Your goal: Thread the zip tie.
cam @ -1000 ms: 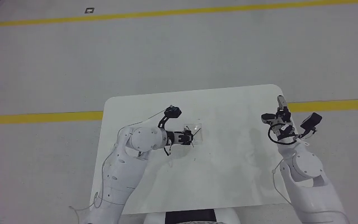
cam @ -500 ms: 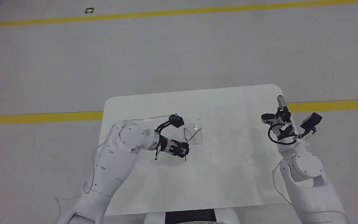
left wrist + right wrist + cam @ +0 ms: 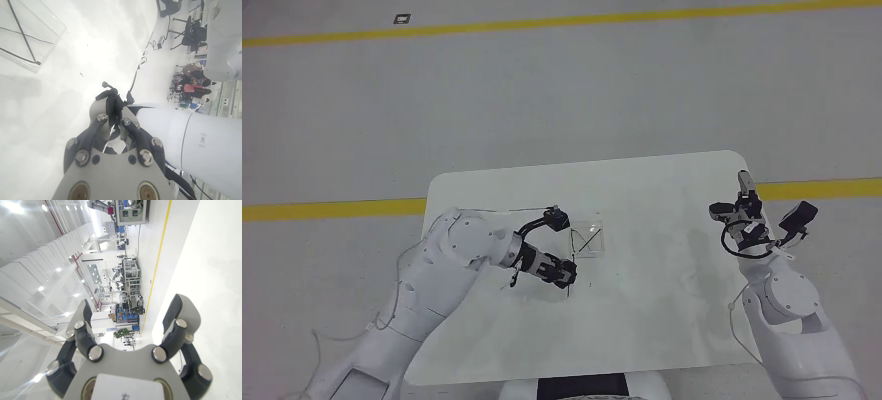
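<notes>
One zip tie (image 3: 105, 84) in left gripper (image 3: 113, 102)

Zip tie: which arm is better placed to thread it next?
Left: the left tool is shut on a zip tie near the clear tray; the right tool is open and empty at the edge of the table.

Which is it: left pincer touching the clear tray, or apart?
Apart: left wrist view shows bare table between clear tray and left pincer holding a zip tie.

Black zip tie (image 3: 104, 84), clear tray (image 3: 51, 49), white table (image 3: 94, 37).
</notes>
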You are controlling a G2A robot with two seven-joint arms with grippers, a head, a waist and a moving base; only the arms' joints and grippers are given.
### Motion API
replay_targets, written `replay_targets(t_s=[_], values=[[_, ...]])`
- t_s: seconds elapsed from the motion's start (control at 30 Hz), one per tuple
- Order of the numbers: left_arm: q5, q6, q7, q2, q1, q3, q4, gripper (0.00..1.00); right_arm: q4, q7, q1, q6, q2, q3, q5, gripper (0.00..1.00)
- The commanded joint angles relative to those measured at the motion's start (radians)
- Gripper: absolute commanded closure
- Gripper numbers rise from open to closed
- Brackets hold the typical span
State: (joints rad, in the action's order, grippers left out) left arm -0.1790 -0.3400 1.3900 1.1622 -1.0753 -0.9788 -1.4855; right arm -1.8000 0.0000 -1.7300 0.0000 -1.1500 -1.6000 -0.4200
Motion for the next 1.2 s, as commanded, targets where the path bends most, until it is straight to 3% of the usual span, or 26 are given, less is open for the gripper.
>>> replay_targets(t_s=[0.0,0.93,1.0,1.1,1.17], values=[[0.000,0.000,0.000,0.000,0.000,0.000,0.000,1.00,0.000,0.000,0.000,0.000,0.000,0.000,0.000,0.00],[0.000,0.000,0.000,0.000,0.000,0.000,0.000,1.00,0.000,0.000,0.000,0.000,0.000,0.000,0.000,0.00],[-0.009,0.000,0.000,-0.001,-0.001,0.017,-0.011,1.00,0.000,0.000,0.000,0.000,0.000,0.000,0.000,0.00],[0.012,0.000,0.000,-0.017,0.010,0.054,-0.031,1.00,0.000,0.000,0.000,0.000,0.000,0.000,0.000,0.00],[0.039,0.000,0.000,-0.041,0.025,0.096,-0.055,1.00,0.000,0.000,0.000,0.000,0.000,0.000,0.000,0.00]])
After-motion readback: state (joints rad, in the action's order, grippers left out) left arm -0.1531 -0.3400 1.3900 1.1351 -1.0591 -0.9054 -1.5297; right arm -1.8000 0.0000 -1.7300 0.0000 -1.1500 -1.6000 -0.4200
